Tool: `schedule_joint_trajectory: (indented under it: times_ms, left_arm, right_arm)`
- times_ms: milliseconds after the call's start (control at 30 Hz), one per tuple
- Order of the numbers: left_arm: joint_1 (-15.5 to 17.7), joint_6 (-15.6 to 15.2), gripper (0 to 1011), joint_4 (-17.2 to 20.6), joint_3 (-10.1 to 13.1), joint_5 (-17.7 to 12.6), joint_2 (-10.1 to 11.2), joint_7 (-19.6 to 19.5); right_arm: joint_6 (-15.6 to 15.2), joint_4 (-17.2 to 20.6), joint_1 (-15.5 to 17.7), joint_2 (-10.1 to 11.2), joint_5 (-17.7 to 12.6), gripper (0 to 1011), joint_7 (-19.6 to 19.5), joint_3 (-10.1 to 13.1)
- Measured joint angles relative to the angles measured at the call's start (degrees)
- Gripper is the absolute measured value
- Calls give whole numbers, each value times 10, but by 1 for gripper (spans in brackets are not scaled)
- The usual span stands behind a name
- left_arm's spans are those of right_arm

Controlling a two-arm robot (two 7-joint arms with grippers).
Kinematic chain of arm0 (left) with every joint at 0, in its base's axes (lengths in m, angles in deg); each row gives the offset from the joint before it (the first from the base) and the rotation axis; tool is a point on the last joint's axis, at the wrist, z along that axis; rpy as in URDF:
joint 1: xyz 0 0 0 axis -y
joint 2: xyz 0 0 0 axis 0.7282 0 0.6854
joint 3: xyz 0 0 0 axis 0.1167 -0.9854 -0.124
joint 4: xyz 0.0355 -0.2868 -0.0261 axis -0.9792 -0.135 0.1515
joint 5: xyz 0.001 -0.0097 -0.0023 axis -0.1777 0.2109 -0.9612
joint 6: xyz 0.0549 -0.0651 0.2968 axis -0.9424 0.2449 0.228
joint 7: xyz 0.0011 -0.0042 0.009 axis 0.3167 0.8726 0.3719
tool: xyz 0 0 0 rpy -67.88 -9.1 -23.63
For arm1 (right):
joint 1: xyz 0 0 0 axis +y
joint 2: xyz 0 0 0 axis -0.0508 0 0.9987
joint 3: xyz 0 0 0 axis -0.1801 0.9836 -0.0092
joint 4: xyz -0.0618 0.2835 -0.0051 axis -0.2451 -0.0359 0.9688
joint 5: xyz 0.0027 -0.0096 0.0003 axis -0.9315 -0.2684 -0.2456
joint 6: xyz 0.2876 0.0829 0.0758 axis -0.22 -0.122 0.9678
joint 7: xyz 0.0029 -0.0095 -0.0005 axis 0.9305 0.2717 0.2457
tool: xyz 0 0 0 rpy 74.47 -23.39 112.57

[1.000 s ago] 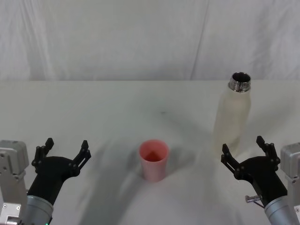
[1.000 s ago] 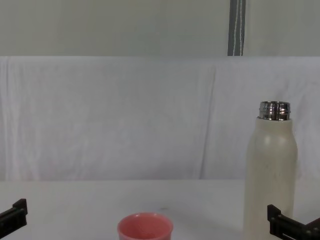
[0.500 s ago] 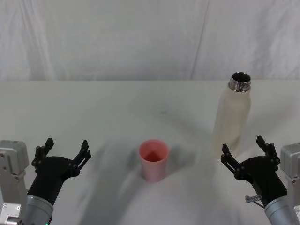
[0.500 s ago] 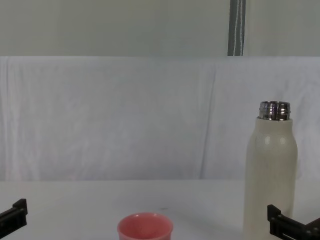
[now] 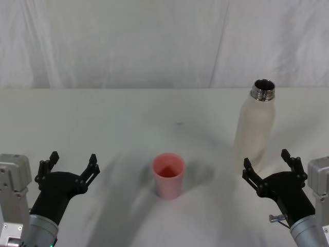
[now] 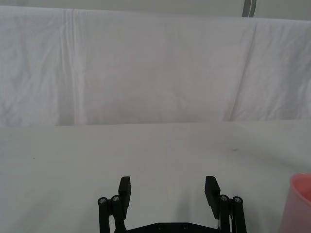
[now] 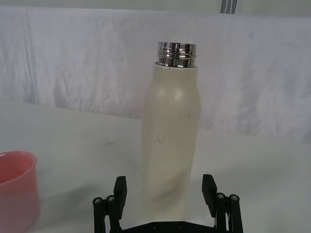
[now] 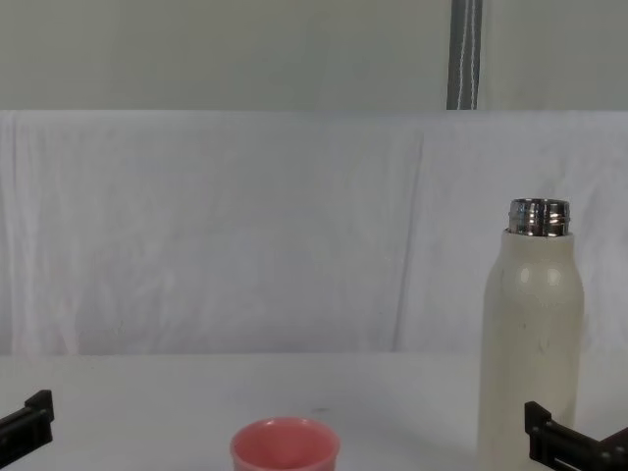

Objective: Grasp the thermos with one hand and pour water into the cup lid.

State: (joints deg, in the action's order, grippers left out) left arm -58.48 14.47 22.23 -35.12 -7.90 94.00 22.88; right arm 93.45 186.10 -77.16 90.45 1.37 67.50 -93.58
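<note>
**Both grippers wide open, thermos and cup lid untouched**

Here, the thermos (image 5: 255,127) stands upright on the white table (image 5: 128,118), toward the robot's right, its steel threaded neck uncapped and its dark mouth facing up. The cup lid (image 5: 168,175) sits upright near the middle of the table, well apart from the thermos and to its left, its rim facing up.

The right gripper (image 5: 270,165) sits low at the near right, just in front of the thermos base, its 2 jaws spread wide and holding nothing. In the right wrist view the thermos (image 7: 170,138) rises between the spread fingertips (image 7: 120,186) but lies beyond them, not touched. The cup lid (image 7: 16,187) shows off to one side there.

The left gripper (image 5: 72,164) rests at the near left, jaws equally wide, holding nothing, well apart from the cup lid.

Nothing stands between either gripper and the 2 items. A white draped cloth (image 5: 154,41) forms the backdrop, with a grey pole (image 8: 464,54) above it in the chest view.
</note>
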Motion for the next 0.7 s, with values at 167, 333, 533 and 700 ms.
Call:
schedule_joint_trajectory:
  times_ms: [167, 333, 533, 700]
  left_arm:
    - [0, 0, 1001, 0, 0, 0, 0, 0]
    - [0, 0, 1001, 0, 0, 0, 0, 0]
    - [0, 0, 1001, 0, 0, 0, 0, 0]
    - [0, 0, 1001, 0, 0, 0, 0, 0]
  right_arm:
    - [1, 0, 1, -3, 1, 1001, 5, 3]
    - [3, -1, 3, -10, 5, 1001, 15, 11]
    - [4, 0, 7, -17, 9, 1001, 26, 19]
    - [4, 1, 9, -23, 8, 1001, 37, 26]
